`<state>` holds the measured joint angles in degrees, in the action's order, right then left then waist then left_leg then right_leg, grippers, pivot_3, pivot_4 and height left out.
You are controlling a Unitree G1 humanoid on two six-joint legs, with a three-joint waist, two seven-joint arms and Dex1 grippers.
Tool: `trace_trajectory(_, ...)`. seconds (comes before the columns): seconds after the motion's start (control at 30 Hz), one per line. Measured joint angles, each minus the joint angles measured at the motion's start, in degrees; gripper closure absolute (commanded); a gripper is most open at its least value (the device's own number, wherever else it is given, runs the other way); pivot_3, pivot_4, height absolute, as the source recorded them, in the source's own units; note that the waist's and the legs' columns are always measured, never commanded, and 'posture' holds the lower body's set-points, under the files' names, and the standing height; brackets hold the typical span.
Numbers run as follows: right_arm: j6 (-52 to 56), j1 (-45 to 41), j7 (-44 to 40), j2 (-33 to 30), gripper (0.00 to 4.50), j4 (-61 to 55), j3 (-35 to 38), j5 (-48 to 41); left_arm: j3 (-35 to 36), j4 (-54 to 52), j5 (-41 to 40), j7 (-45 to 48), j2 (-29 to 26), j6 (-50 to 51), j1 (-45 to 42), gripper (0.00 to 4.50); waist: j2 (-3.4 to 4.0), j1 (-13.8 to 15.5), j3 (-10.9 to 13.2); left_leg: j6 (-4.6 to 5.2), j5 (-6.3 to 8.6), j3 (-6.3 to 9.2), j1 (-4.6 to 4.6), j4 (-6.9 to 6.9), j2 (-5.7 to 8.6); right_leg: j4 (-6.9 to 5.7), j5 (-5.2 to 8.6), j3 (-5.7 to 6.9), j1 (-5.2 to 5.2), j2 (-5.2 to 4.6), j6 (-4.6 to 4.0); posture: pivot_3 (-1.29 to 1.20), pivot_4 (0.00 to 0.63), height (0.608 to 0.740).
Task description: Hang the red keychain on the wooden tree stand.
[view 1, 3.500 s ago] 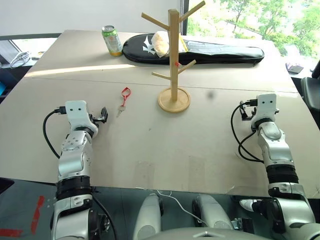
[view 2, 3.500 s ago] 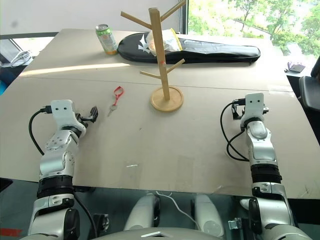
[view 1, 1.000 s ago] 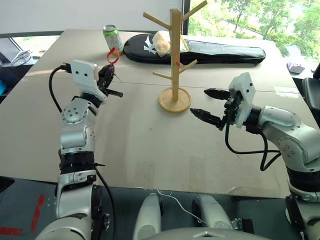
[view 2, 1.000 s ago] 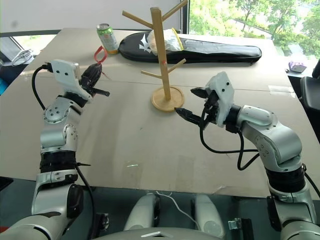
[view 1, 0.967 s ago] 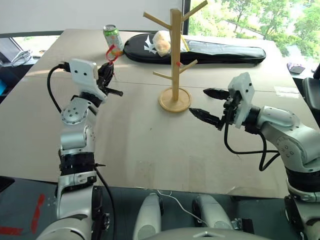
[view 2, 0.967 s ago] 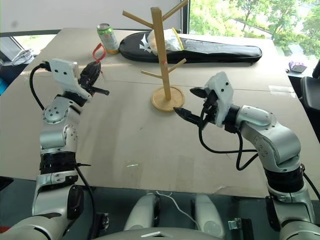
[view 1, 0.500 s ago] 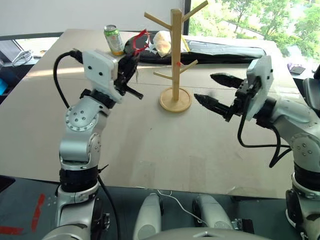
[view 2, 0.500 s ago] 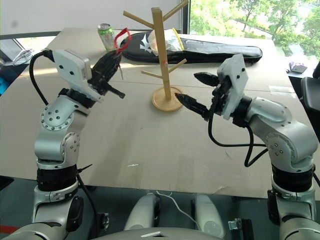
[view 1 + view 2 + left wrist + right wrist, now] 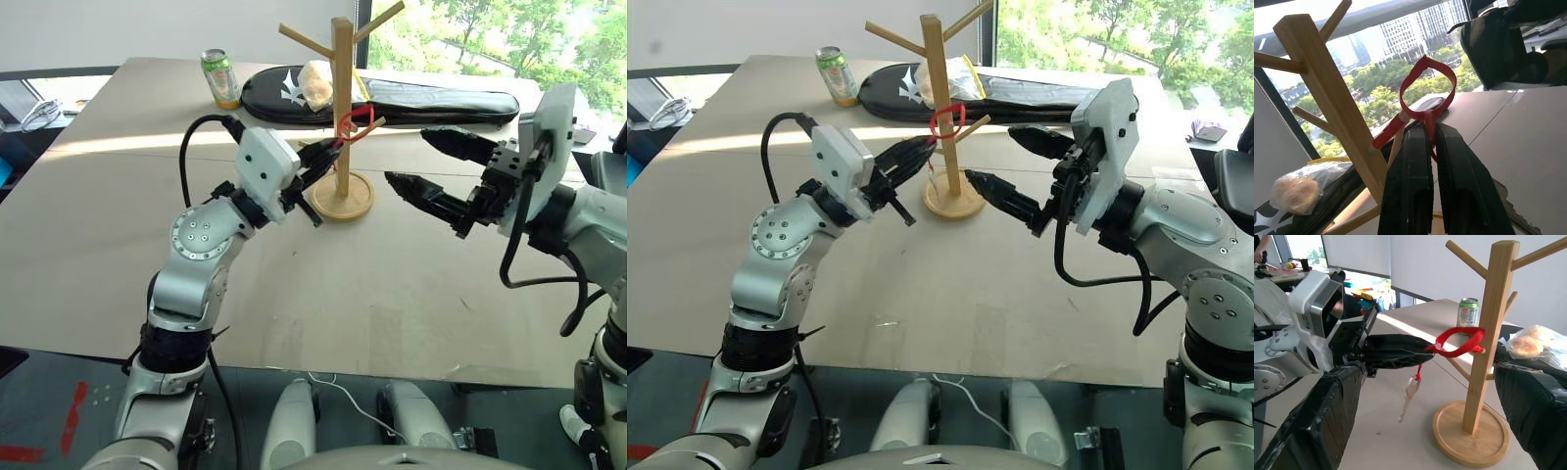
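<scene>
Right wrist view puts the keychain (image 9: 1459, 343), pinched in the left gripper (image 9: 1422, 350), loop against the stand's (image 9: 1488, 333) post beside a peg, while the right gripper (image 9: 423, 168) gapes empty nearby.

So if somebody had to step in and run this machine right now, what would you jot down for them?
Left pincer: shut on the red keychain, held up at the wooden tree stand; the small key dangles below.
Right pincer: open, empty, hovering just to the right of the stand.
Done: keychain picked up and brought to the stand; its loop is at the tip of a lower peg.
Left: whether the loop is fully over the peg is unclear. Seat it, let go, pull back.
Green can and black bag lie behind, untouched.
</scene>
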<state>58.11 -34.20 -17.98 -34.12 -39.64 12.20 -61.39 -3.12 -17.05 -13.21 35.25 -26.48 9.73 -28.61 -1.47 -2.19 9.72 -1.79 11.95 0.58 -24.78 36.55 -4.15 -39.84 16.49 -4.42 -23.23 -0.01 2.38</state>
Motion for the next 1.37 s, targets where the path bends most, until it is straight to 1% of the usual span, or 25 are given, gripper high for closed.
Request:
trace_trajectory(0.33, 0.1, 0.1, 5.8, -4.4, 0.0, -1.0, 0.1, -6.6, -2.0, 6.3, 7.1, -0.5, 0.5, -6.5, -2.1, 4.42, 0.0, 0.1, 0.0, 0.0, 0.0, -0.01, -0.02, 0.0, 0.0, 0.03, 0.0, 0.0, 0.0, 0.0, 0.0, 0.0, 0.15, 0.74)
trace_trajectory(0.63, -1.6, 0.3, 6.7, -6.0, 0.0, -1.0, -0.2, -7.3, -2.0, 9.1, 13.2, -3.7, 0.8, -7.4, -2.6, 4.42, 0.0, 0.1, 0.0, 0.0, 0.0, 0.0, -0.02, 0.0, 0.0, 0.03, 0.0, 0.0, 0.0, 0.0, 0.0, 0.0, 0.15, 0.74)
trace_trajectory(0.73, -2.3, 1.1, 6.0, -6.4, 0.0, -0.9, -0.4, -7.1, -1.9, 9.0, 13.1, -3.9, 1.2, -6.8, -2.3, 3.48, 0.0, 0.1, 0.0, 0.0, 0.0, -0.01, -0.02, 0.0, 0.0, 0.03, 0.0, 0.0, 0.0, 0.0, 0.0, 0.0, 0.15, 0.74)
trace_trajectory(0.8, -2.3, 1.5, 5.5, -6.6, 0.0, -0.8, -0.6, -6.8, -1.9, 8.8, 12.8, -3.8, 1.4, -6.1, -1.9, 2.74, 0.0, 0.1, 0.0, 0.0, 0.0, -0.01, -0.02, 0.0, 0.0, 0.02, 0.0, -0.01, 0.0, 0.0, 0.0, 0.0, 0.15, 0.74)
trace_trajectory(0.83, -2.5, 2.1, 4.9, -7.0, 0.0, -0.6, -0.6, -6.6, -1.8, 8.5, 11.7, -3.5, 1.5, -5.3, -1.5, 2.2, 0.0, 0.1, 0.0, 0.0, 0.0, 0.0, -0.02, 0.0, 0.0, 0.02, 0.0, 0.0, 0.0, 0.0, 0.01, 0.0, 0.15, 0.74)
trace_trajectory(0.9, -2.8, 4.0, 3.4, -8.1, 0.0, 0.1, -0.6, -5.9, -1.2, 8.0, 9.2, -2.6, 1.6, -3.6, -1.0, 1.31, -0.01, 0.2, 0.0, 0.0, 0.0, 0.0, -0.03, 0.0, 0.0, 0.03, 0.0, 0.0, 0.0, 0.0, 0.0, 0.0, 0.15, 0.74)
trace_trajectory(0.93, -3.1, 5.3, 2.3, -8.8, 0.0, 0.6, -0.6, -5.1, -0.5, 7.7, 7.5, -1.9, 1.6, -2.2, -0.9, 0.77, -0.01, 0.2, 0.0, 0.0, 0.0, -0.01, -0.03, 0.0, 0.0, 0.03, 0.0, 0.0, 0.0, -0.01, 0.01, 0.0, 0.15, 0.74)
trace_trajectory(0.97, -3.3, 6.3, 1.2, -9.4, 0.0, 1.3, -0.6, -4.2, 0.6, 7.6, 5.9, -1.2, 1.2, -0.9, -0.9, 0.46, -0.01, 0.2, 0.0, 0.0, 0.0, -0.01, -0.03, 0.0, 0.0, 0.03, 0.0, 0.0, 0.0, -0.01, 0.01, 0.0, 0.15, 0.74)
trace_trajectory(1.0, -3.7, 7.4, -0.6, -10.7, 0.0, 2.5, -0.6, -2.8, 2.0, 7.5, 3.5, 0.1, 0.1, 1.8, -1.2, 0.01, -0.01, 0.1, 0.0, 0.0, 0.0, -0.02, 0.0, 0.0, 0.0, 0.01, 0.0, -0.01, 0.0, 0.0, 0.01, 0.0, 0.15, 0.74)
trace_trajectory(1.03, -3.7, 7.6, -1.0, -11.1, 0.0, 3.0, -0.5, -2.3, 2.7, 7.5, 2.8, 0.4, -0.4, 2.6, -1.3, 0.01, -0.01, 0.0, 0.0, 0.01, 0.0, -0.01, 0.0, 0.0, 0.0, 0.02, 0.0, -0.01, 0.0, 0.01, 0.01, 0.0, 0.15, 0.74)
trace_trajectory(1.17, -5.9, 8.5, -5.9, -14.0, 0.0, 6.6, -0.2, 1.9, 7.8, 8.1, -6.4, 4.8, -6.0, 16.3, -4.9, 0.01, -0.01, -0.1, 0.0, 0.0, 0.0, 0.01, 0.0, 0.0, -0.01, 0.02, 0.01, 0.01, 0.0, 0.03, 0.01, 0.0, 0.15, 0.74)
trace_trajectory(1.23, -6.8, 8.7, -9.3, -15.9, 0.0, 8.1, -0.3, 4.1, 10.4, 11.1, -13.5, 9.0, -12.3, 28.2, -7.6, 0.01, -0.01, -0.3, 0.1, 0.01, 0.0, 0.02, -0.01, -0.01, -0.01, 0.01, 0.02, 0.02, -0.04, 0.04, 0.02, 0.0, 0.15, 0.74)
trace_trajectory(1.3, -7.3, 8.8, -11.8, -17.4, 0.0, 9.6, -0.2, 5.7, 13.7, 13.7, -17.3, 12.5, -17.6, 35.0, -8.9, 0.01, 0.0, -0.5, 0.1, 0.01, 0.0, -0.01, 0.01, -0.03, -0.02, 0.03, 0.03, 0.0, -0.04, 0.04, 0.02, 0.0, 0.15, 0.74)
trace_trajectory(1.33, -7.6, 8.8, -13.3, -17.6, 0.0, 10.5, -0.3, 6.5, 14.8, 14.5, -19.2, 14.9, -20.3, 37.1, -9.2, 0.01, -0.02, -0.4, 0.1, 0.01, 0.0, 0.01, 0.0, -0.03, -0.03, 0.05, 0.03, 0.02, -0.04, 0.04, 0.01, 0.0, 0.15, 0.74)
trace_trajectory(1.37, -7.9, 8.7, -14.2, -17.7, 0.0, 11.3, -0.3, 7.1, 15.6, 15.0, -20.3, 16.7, -21.8, 38.0, -9.2, 0.01, 0.01, -0.3, 0.1, 0.01, 0.0, -0.01, 0.01, -0.04, -0.02, 0.06, 0.03, 0.02, -0.04, 0.01, 0.01, 0.0, 0.15, 0.74)
